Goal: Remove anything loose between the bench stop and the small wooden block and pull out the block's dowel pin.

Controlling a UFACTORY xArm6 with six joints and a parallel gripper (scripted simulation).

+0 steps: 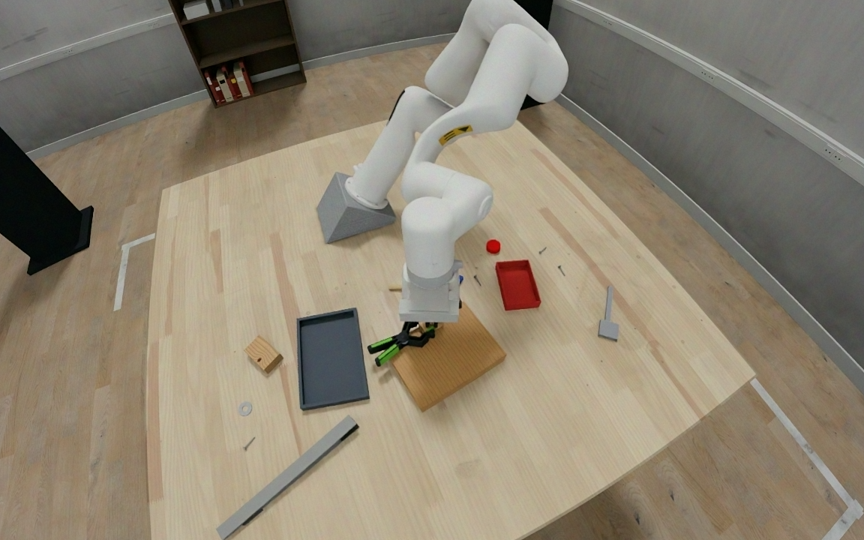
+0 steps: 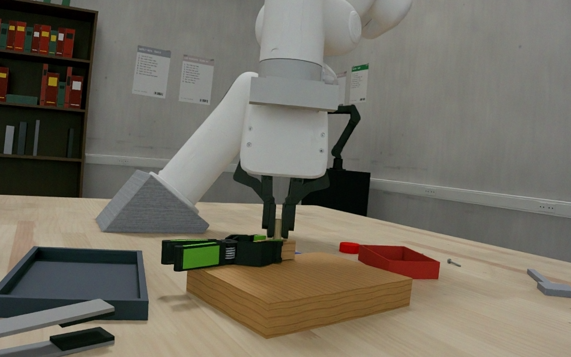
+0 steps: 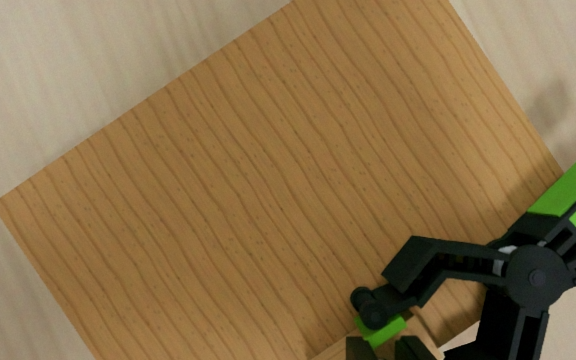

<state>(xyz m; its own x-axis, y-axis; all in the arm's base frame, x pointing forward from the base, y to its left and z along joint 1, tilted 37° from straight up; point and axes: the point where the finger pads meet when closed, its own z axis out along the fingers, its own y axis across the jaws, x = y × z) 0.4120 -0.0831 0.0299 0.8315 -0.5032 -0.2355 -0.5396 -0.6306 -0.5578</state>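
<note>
My gripper (image 2: 277,231) (image 1: 424,328) points straight down over the far-left edge of the bench board (image 1: 451,366) (image 2: 305,284) (image 3: 268,200). It is shut on the pale dowel pin (image 2: 277,225), which stands upright between the fingers above the small wooden block (image 2: 288,249). The block lies flat on the board. The black-and-green spring clamp (image 1: 396,344) (image 2: 216,254) (image 3: 533,270) grips it, with its handles sticking out past the board's edge. The bench stop is hidden behind the clamp and block. I cannot tell how much of the pin sits in the hole.
A dark grey tray (image 1: 302,362) (image 2: 65,305) lies left of the board. A red tray (image 1: 503,289) (image 2: 398,265) and a red cap (image 1: 493,246) (image 2: 348,247) lie to its right. A spare wooden block (image 1: 263,353), a grey bar (image 1: 287,476), a grey L-piece (image 1: 608,322) (image 2: 549,286), a washer (image 1: 241,407) and screws are scattered about.
</note>
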